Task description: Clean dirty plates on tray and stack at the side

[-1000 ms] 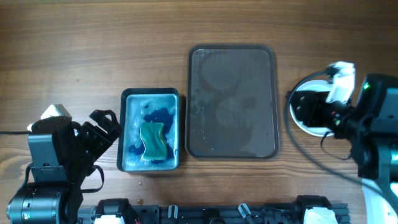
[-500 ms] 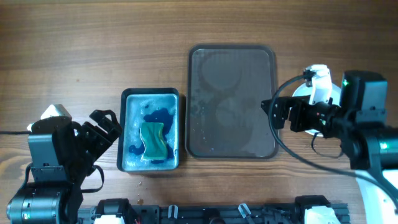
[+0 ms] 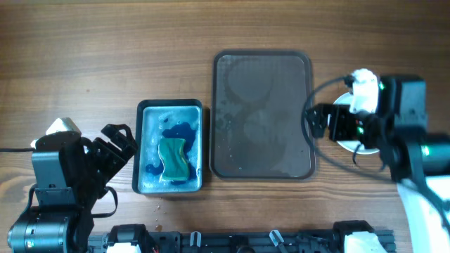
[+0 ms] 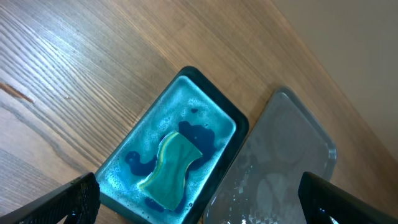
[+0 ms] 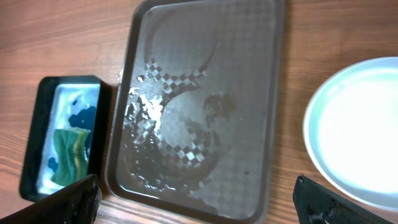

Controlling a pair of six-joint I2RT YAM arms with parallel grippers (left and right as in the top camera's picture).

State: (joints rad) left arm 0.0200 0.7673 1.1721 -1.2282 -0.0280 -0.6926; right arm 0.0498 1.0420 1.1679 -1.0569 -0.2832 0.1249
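Apparently done: the tray [image 3: 264, 112] lies bare, the plates [image 5: 360, 130] rest just right of it. Both the left fingers [image 4: 68, 202] and right fingers [image 5: 68, 202] gape wide, holding nothing

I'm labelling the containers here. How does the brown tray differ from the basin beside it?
The tray is larger and dark brown; the basin is smaller, dark-rimmed, light blue inside. The tray has a low rim; the basin has taller walls. The tray holds only wet streaks; the basin holds foamy blue water and a green sponge. Both are rounded rectangles lying flat on the wooden table, side by side.
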